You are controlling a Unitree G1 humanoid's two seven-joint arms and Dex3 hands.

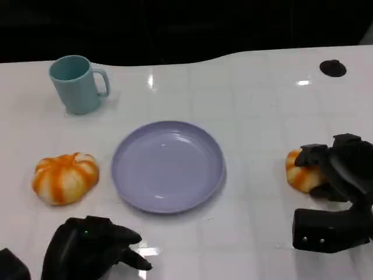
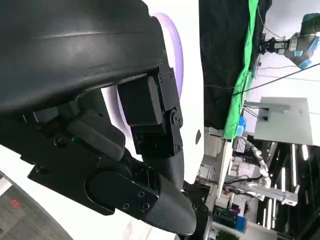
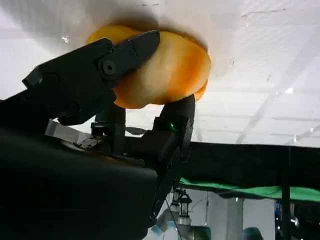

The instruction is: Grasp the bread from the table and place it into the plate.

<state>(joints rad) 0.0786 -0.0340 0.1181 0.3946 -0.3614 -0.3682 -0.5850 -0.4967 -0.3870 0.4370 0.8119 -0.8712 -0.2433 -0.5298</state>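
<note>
The right hand (image 1: pixel 338 172) grips a bread (image 1: pixel 302 170) near the surface's (image 1: pixel 256 87) right edge, apart from the plate (image 1: pixel 168 166); left hand (image 1: pixel 93 248) curled, holding nothing.

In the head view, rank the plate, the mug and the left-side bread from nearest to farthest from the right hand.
Measured from the right hand, which is closed on another bread at the right edge:
1. Plate, table centre, nearest.
2. Bread on the left, in front of the left hand's side.
3. Mug, far left corner, farthest.
</note>
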